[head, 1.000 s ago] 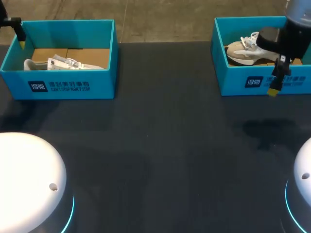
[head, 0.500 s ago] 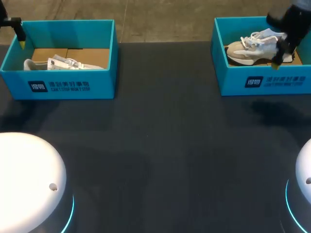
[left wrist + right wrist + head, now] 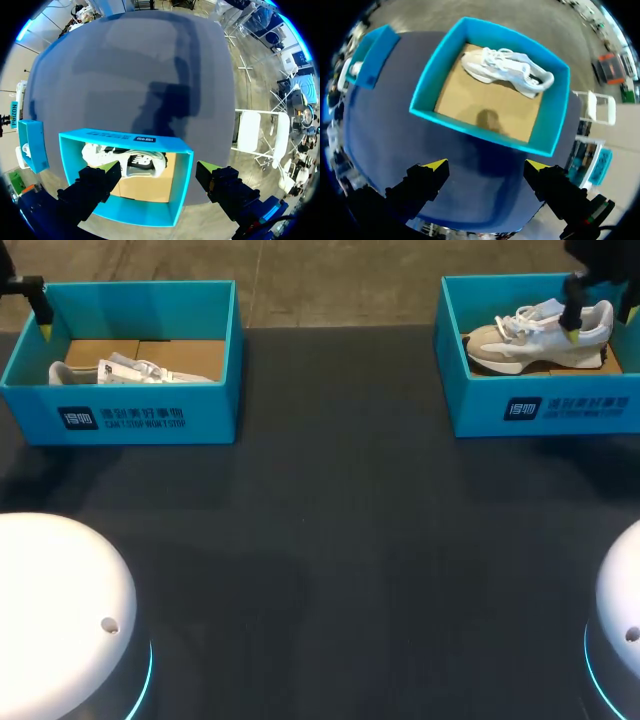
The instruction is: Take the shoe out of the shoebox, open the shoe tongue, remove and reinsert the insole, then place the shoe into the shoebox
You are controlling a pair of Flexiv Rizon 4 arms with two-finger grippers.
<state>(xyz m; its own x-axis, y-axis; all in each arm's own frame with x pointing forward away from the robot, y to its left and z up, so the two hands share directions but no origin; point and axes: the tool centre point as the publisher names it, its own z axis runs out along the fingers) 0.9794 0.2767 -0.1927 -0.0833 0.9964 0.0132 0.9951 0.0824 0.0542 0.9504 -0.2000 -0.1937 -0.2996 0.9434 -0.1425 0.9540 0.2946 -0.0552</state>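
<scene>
Two teal shoeboxes stand at the table's far edge. The left shoebox [image 3: 120, 410] holds a white shoe [image 3: 130, 370]; the right shoebox [image 3: 540, 405] holds a beige and white shoe [image 3: 535, 335]. My right gripper [image 3: 598, 320] hangs open above the right box's far right part, over the shoe's heel. In the right wrist view the gripper [image 3: 486, 165] is open high above the near wall of the box [image 3: 485, 132], with the shoe [image 3: 507, 70] lying along the far wall. My left gripper [image 3: 160, 172] is open over the left box [image 3: 125, 210], above its shoe [image 3: 127, 160].
The wide dark table [image 3: 330, 560] stretches between the two boxes and toward the front. Two white robot bases [image 3: 60, 620] sit at the front corners. Only one finger [image 3: 42, 308] of the left gripper shows in the head view, at the left box's far left corner.
My right gripper has moved from in front of the right box's front wall back, to above the shoe inside. The left arm and both shoes have stayed put.
</scene>
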